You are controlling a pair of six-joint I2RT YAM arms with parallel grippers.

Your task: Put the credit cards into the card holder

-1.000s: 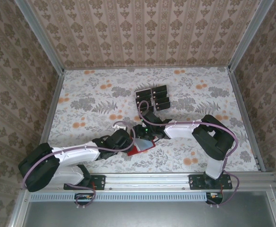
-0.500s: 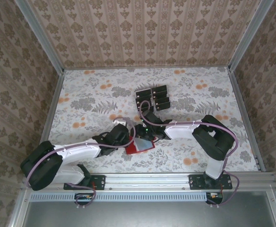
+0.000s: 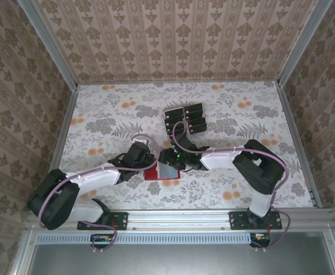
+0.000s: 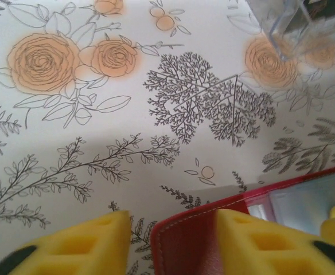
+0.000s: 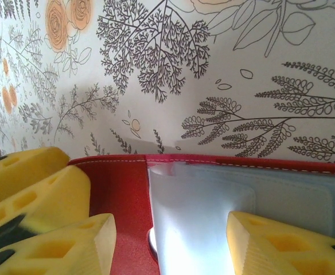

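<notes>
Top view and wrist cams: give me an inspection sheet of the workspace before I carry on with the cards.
Surface: floral-print table, nothing spilled seen.
Job's things: credit cards bunched mid-table, beyond both wrists; card holder lies open, red with pale pockets, no card seen inside.
Clutter: clear plastic tray, beyond the holder; nothing else seen.
Grippers: left gripper has its jaws apart, with the holder's red edge between them; right gripper has its jaws apart, over a pale pocket.
Cables: purple cables run along both arms, looped at the wrists.
Surroundings: patterned walls, metal frame rail at the near edge.
</notes>
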